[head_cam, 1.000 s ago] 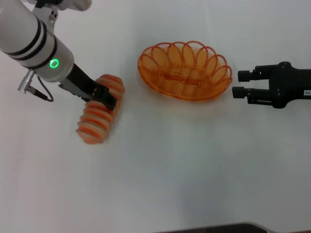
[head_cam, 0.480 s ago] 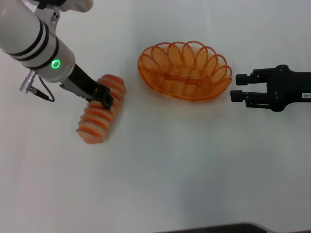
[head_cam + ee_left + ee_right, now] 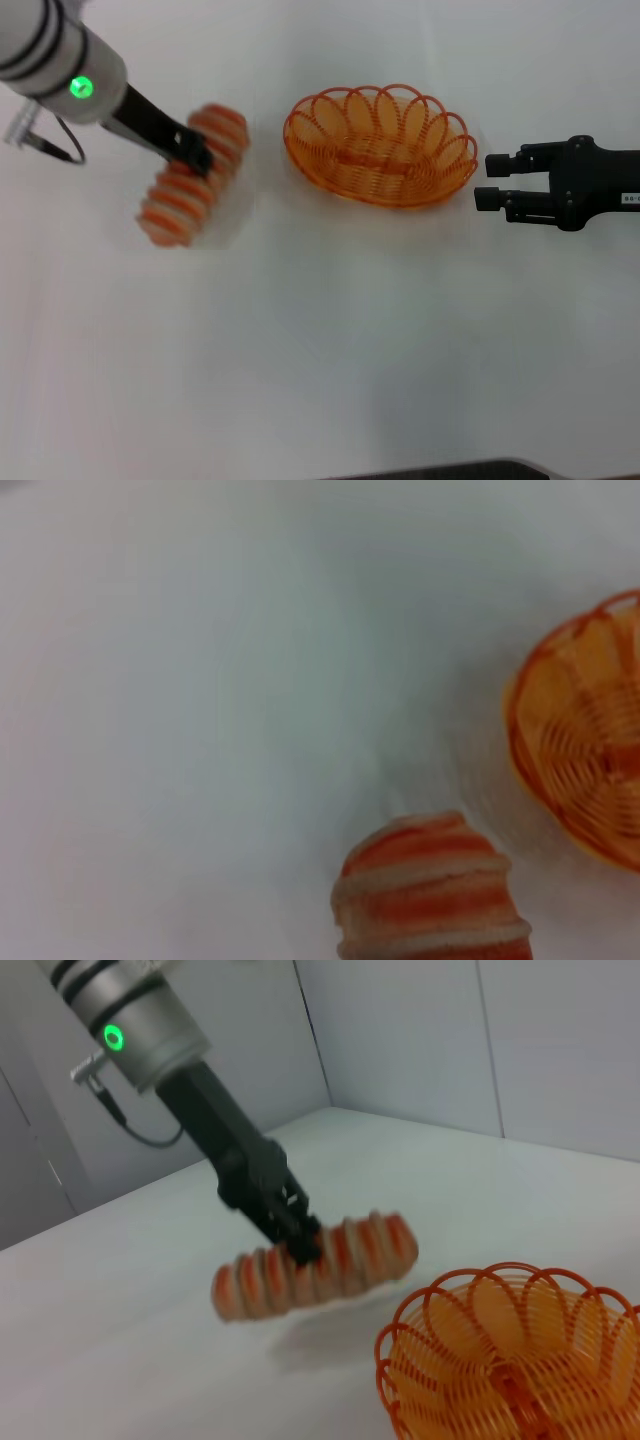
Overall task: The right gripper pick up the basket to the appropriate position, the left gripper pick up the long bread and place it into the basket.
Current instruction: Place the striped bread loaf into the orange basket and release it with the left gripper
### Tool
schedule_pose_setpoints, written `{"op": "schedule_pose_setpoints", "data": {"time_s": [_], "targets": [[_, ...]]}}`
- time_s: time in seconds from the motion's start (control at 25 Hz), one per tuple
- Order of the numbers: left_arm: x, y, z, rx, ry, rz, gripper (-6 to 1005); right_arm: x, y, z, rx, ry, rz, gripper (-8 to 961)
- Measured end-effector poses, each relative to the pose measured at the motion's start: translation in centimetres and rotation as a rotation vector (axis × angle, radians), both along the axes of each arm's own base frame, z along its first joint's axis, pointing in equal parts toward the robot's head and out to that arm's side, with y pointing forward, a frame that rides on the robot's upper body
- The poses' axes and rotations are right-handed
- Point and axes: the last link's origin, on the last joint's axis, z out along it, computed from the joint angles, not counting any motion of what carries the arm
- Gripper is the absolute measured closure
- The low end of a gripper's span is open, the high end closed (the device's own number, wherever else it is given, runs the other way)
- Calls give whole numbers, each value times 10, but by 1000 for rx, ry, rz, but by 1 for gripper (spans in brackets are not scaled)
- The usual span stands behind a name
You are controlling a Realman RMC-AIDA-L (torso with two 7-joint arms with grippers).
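My left gripper (image 3: 193, 155) is shut on the middle of the long bread (image 3: 170, 200), an orange and cream striped loaf, and holds it off the white table at the left. The right wrist view shows the lifted bread (image 3: 350, 1253) with its shadow below, gripped by the left gripper (image 3: 297, 1232). One end of the bread (image 3: 430, 895) shows in the left wrist view. The orange wire basket (image 3: 378, 145) stands empty at the centre; it also shows in the left wrist view (image 3: 580, 745) and the right wrist view (image 3: 505, 1355). My right gripper (image 3: 483, 180) is open, just right of the basket's rim, apart from it.
The white table (image 3: 320, 350) spreads bare in front of the basket and bread. A dark edge (image 3: 450, 470) runs along the table's near side. Grey wall panels (image 3: 420, 1030) stand behind the table in the right wrist view.
My left gripper has lifted the long bread off the table and moved it up and to the left. The right gripper and the basket have stayed in place.
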Motion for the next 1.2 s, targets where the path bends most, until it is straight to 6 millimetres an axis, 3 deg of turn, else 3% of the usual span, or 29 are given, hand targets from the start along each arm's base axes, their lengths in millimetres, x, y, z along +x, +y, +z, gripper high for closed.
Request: {"op": "schedule_pose_setpoints", "data": {"time_s": [0.12, 0.28, 0.44, 0.64, 1.04, 1.2], "targets": [[7, 7, 11, 25, 1, -59, 669, 1, 0, 0, 0, 1, -3, 415], [32, 16, 14, 24, -9, -217, 699, 1, -1, -1, -1, 2, -5, 415], [70, 20, -12, -85, -43, -436, 720, 1, -2, -1, -2, 5, -4, 415], [90, 18, -36, -168, -77, -569, 752, 1, -3, -2, -2, 13, -10, 415], [96, 2, -84, -330, -26, -802, 833, 3, -8, -4, -6, 28, -19, 415], [94, 1, -87, -353, -3, -867, 867, 2, -8, -4, -7, 31, -19, 415]]}}
